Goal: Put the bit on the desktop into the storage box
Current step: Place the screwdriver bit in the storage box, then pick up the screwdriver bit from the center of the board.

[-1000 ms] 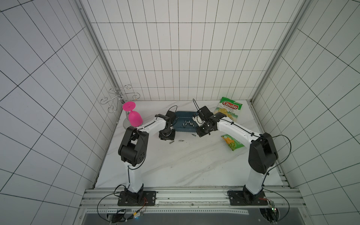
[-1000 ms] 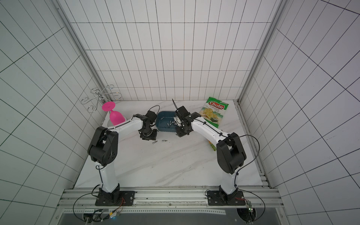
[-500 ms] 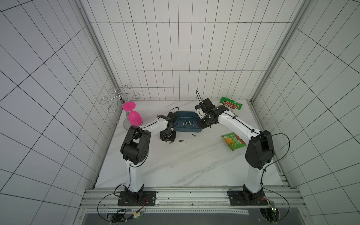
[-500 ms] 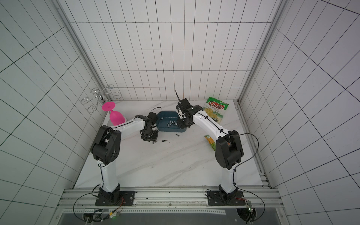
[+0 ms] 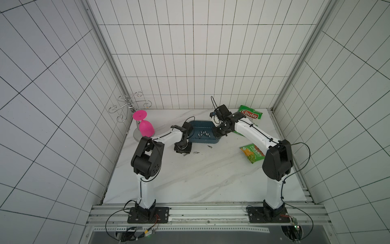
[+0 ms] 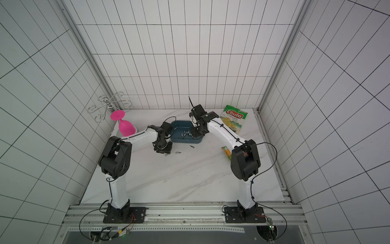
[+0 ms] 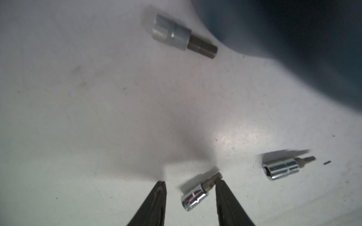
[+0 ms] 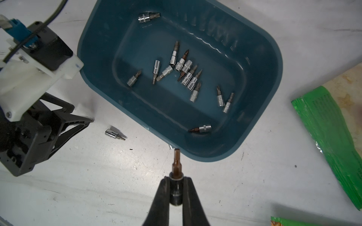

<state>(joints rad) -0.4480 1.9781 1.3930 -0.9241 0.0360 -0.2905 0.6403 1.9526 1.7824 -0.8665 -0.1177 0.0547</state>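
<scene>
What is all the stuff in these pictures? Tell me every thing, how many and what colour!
desktop: one, white marble look, under everything.
storage box: one, dark teal, back middle of the desktop.
bits in the box: more than ten, silvery, on its floor.
loose bits: four, silvery, on the desktop, three in front of the box and one by its left end.
held bit: one, dark with brown tip, by the box's rim.
snack bags: two, green, right side.
goblet: one, pink, upside down, back left.
wire rack: one, silver, back left corner.
tiled walls: three, white with black lines.
left gripper: black, open around one loose bit.
right gripper: black, shut on the held bit.
</scene>
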